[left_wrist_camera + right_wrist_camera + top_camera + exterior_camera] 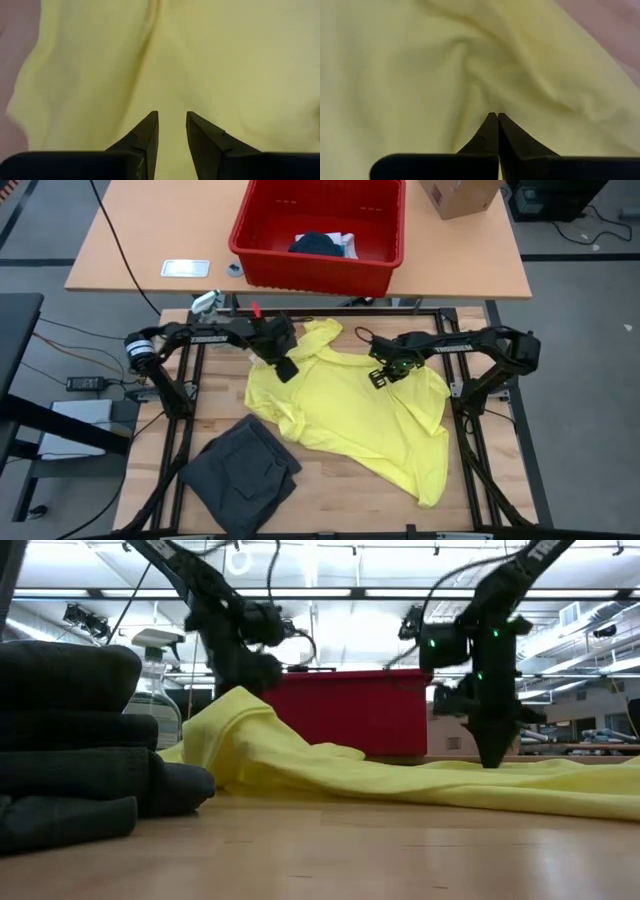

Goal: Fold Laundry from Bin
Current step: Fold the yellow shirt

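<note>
A bright yellow garment (pixel 340 415) lies spread over the middle of the table, part of the laundry. My left gripper (pixel 287 370) is over its far left part, partly open above the cloth, which rises there in a peak (pixel 235 698). My right gripper (pixel 382 377) points down onto the garment's far right part, shut on it. The red bin (pixel 315 275) stands on the table beyond, with dark and white laundry (pixel 322 244) inside. My left gripper hovers over the yellow cloth (pixel 172 102) with its two fingers partly open, slanting down from the far left. The cloth stands in a peak under the fingers and slopes down to the table on both sides. My right gripper comes from above, pointing down, and its closed fingertips (pixel 492 120) are on the yellow cloth. Creases (pixel 470 70) run together toward the tips, as of a small pinched fold. The cloth around it lies flat on the table (pixel 520 772).
A folded dark grey garment (pixel 245 470) lies at the near left of the table, close to the low camera (pixel 70 740). A cardboard box (pixel 460 195) sits far right beyond the bin. A spray bottle (pixel 155 690) stands at the far left.
</note>
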`<state>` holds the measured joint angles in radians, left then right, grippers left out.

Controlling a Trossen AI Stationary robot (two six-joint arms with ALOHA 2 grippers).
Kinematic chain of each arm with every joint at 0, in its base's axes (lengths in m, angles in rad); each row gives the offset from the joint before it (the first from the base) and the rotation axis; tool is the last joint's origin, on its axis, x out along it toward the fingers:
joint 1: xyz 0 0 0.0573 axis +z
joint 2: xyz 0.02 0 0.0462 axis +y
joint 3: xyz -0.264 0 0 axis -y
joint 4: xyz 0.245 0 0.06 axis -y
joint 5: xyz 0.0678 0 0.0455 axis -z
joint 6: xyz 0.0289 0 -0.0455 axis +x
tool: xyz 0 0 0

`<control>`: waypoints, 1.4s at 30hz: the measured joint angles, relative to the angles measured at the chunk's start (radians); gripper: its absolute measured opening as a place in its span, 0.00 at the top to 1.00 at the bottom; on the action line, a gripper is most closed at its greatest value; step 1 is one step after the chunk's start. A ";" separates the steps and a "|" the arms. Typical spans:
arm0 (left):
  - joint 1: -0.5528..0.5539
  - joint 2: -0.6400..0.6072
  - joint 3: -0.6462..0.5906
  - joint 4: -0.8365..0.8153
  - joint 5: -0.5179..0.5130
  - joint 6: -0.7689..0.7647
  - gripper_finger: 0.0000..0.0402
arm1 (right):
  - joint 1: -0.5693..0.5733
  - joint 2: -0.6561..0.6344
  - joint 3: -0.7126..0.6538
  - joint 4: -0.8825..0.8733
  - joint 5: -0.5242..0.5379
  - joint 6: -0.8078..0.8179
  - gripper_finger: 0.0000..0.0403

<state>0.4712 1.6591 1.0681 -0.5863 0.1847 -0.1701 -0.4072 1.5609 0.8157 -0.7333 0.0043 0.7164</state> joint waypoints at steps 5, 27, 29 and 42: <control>0.031 0.137 -0.001 -0.033 -0.056 0.000 0.74 | -0.073 0.043 0.006 0.042 -0.021 0.000 1.00; 0.082 0.111 0.052 -0.476 -0.106 -0.011 0.74 | -0.069 0.066 0.200 0.001 0.001 -0.280 1.00; 0.083 0.111 0.072 -0.449 -0.105 -0.011 0.74 | -0.095 0.100 0.200 0.026 -0.023 -0.308 1.00; 0.082 0.110 0.104 -0.387 -0.102 -0.058 0.74 | -0.382 0.171 0.198 -0.080 0.182 -0.309 1.00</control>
<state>0.5534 1.7695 1.1717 -0.9732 0.0830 -0.2280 -0.7896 1.7321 1.0142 -0.8131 0.1867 0.4079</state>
